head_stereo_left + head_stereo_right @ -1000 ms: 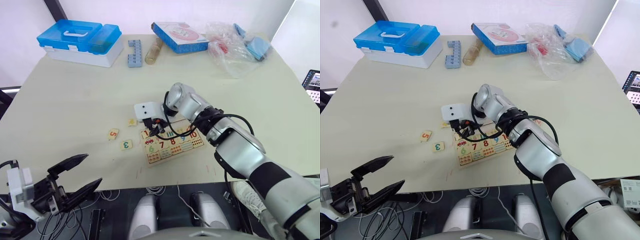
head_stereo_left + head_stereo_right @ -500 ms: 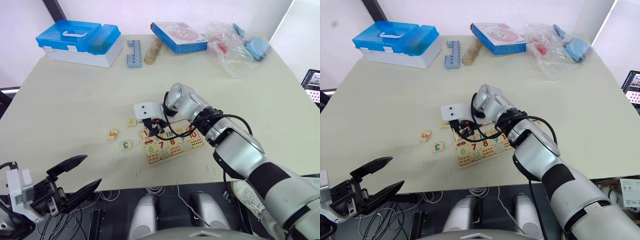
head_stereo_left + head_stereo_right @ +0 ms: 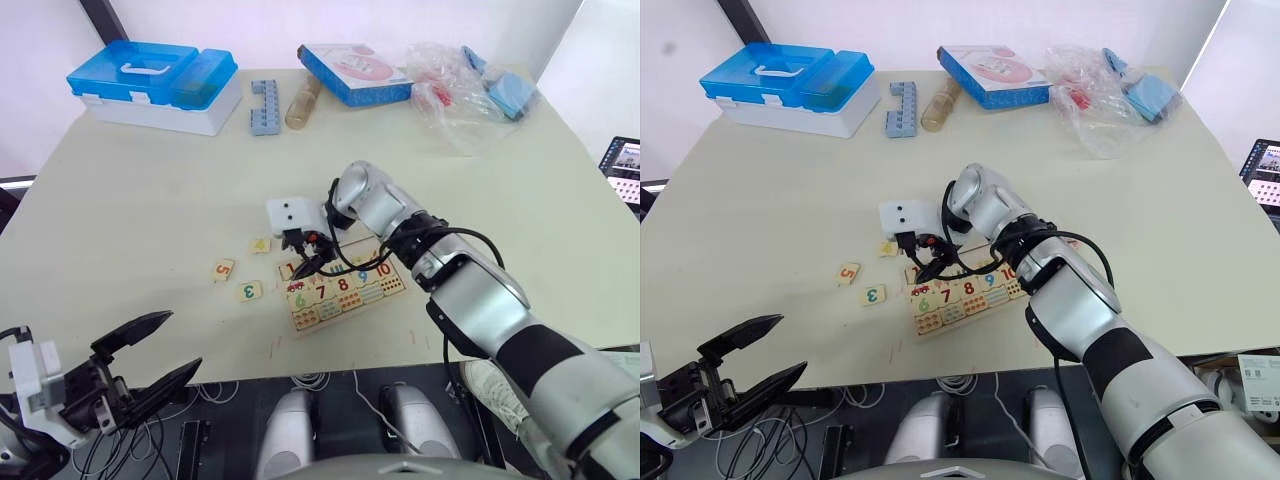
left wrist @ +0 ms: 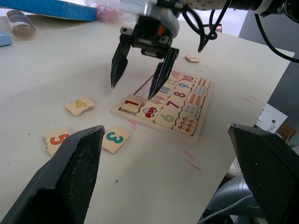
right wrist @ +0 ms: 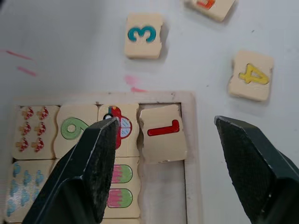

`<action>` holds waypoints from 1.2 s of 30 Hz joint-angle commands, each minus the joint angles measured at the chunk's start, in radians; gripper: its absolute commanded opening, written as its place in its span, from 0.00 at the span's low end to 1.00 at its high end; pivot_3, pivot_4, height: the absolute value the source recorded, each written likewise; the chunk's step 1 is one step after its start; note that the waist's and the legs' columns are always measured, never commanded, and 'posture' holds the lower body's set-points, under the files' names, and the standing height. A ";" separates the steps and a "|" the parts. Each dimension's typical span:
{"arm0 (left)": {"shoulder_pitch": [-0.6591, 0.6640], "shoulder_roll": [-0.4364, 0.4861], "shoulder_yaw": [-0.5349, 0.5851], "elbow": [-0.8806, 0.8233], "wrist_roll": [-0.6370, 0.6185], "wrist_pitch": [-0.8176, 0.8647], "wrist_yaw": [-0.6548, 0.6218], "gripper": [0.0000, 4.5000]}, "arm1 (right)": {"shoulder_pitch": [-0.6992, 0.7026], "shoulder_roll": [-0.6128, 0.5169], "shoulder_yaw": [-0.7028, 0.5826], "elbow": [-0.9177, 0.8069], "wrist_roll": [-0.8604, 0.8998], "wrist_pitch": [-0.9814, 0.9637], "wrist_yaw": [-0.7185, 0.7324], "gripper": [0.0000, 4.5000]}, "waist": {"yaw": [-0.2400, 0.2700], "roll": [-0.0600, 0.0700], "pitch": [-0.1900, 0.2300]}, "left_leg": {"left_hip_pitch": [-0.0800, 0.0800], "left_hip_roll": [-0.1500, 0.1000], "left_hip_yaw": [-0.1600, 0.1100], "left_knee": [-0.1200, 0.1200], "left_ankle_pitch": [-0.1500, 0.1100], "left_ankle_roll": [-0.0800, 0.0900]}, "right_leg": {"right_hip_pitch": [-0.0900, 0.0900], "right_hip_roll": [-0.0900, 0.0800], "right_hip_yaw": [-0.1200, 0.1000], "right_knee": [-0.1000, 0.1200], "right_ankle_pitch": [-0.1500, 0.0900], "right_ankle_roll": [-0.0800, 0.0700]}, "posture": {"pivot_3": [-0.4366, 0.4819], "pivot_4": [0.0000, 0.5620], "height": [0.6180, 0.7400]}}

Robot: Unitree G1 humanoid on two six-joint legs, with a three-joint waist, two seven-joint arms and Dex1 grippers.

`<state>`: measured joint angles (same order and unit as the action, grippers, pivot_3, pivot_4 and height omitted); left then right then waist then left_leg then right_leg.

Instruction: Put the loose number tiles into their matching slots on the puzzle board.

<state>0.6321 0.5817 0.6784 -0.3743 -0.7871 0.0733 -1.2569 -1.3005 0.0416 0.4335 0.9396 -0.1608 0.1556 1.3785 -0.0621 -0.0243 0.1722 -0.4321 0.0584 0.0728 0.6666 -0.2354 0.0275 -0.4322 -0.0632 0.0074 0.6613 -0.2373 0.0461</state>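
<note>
Pale desk (image 3: 150, 190) under me, clutter pushed to the far edge, and my right hand (image 4: 138, 70) hangs spread above the far-left corner of the puzzle board (image 3: 345, 285). Nothing is pinched between its fingers.

Right below that hand, between the fingertips, the red 1 tile (image 5: 161, 133) sits in the corner slot, a touch crooked, one edge riding toward the car picture, so I'd say it is not fully seated.

Just beyond the board's corner from my right hand lie the yellow 4 tile (image 5: 252, 75), the green 3 tile (image 5: 144, 41) and the red 5 tile (image 4: 57, 139), all flat on the desk, apart from one another. Another tile (image 4: 192, 58) lies past the board's far side; I can't read its digit.

These look like thin, stiff, light wooden squares with wavy edges, likely easy to skate on a smooth desk. I'd pinch each across two opposite edges, low and square.

My left hand (image 3: 140, 360) is spread too, well short of the tiles, off the desk's near edge.
</note>
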 commanded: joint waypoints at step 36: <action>-0.011 0.018 0.041 0.021 -0.007 -0.029 -0.014 1.00 | 0.174 -0.064 0.016 -0.175 0.007 0.107 -0.173 0.02 | -0.005 0.000 0.000 | 0.000 0.000 0.000 0.000 0.000 0.000 | 0.000 0.000 0.000 0.001 0.001 0.001 | 0.48 0.27 1.00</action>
<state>0.6053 0.5958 0.6905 -0.3409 -0.7859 0.0561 -1.2647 -1.1207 -0.0275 0.4530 0.7863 -0.1554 0.2721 1.2080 -0.0674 -0.0247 0.1720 -0.4319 0.0582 0.0732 0.6668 -0.2353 0.0277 -0.4320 -0.0631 0.0078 0.6618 -0.2366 0.0473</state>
